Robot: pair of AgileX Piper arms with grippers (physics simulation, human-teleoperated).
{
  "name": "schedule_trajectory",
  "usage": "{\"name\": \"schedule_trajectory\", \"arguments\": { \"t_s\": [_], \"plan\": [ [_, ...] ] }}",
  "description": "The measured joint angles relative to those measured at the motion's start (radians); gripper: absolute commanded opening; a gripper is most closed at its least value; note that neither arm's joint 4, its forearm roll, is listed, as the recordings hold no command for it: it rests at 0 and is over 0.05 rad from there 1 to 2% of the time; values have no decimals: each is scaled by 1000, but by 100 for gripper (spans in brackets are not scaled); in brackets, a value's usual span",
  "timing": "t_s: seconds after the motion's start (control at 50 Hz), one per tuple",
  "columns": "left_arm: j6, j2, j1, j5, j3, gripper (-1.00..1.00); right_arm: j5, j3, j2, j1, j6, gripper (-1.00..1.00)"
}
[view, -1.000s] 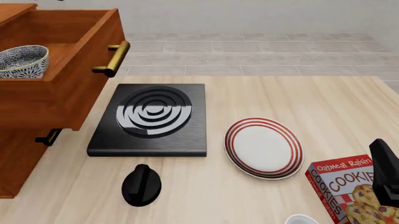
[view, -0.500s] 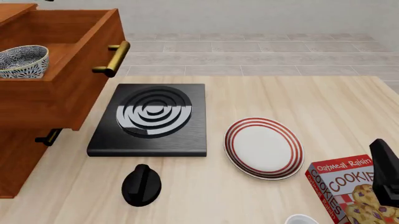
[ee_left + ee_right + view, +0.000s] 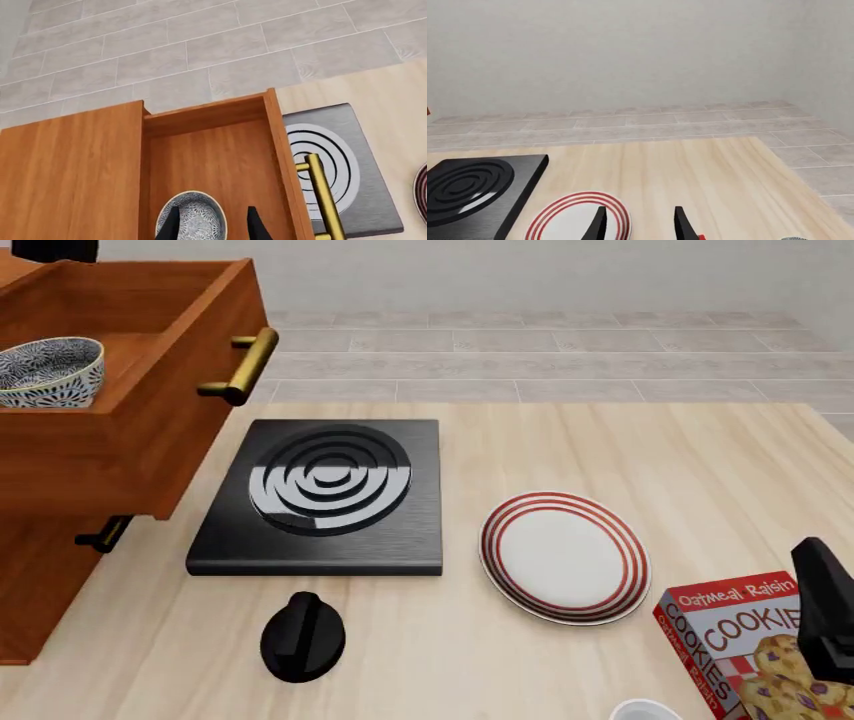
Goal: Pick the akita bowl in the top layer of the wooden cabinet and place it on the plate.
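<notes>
The wooden cabinet (image 3: 54,570) stands at the table's left with its top layer (image 3: 147,430) pulled out. In that drawer sits the akita bowl (image 3: 47,370), blue-and-white patterned. The left wrist view looks down into the drawer: my left gripper (image 3: 212,227) hangs open above the akita bowl (image 3: 191,223), one finger over the bowl, the other beside it. Only a dark bit of the left arm (image 3: 54,248) shows in the front view. The red-ringed plate (image 3: 565,555) lies right of centre. My right gripper (image 3: 639,226) is open and empty near the plate (image 3: 570,220).
A black stove (image 3: 327,490) lies between cabinet and plate. A black knob-shaped object (image 3: 303,635) sits in front of it. A cookie box (image 3: 747,640) and a white cup (image 3: 645,711) stand at the front right beside the right arm (image 3: 825,605). The drawer's brass handle (image 3: 240,365) juts out.
A dark part of the left arm has come further into the front view's top left corner, above the open drawer. The bowl, plate and right arm have not moved.
</notes>
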Motion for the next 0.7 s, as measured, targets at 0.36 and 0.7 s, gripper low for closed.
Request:
{"name": "schedule_trajectory", "arguments": {
  "t_s": [0.36,0.7],
  "plan": [
    [15,21,24,-51,78,100,1,0,0,-1,0,100],
    [16,31,25,-84,147,100,3,-2,0,-2,2,100]
  ]
}}
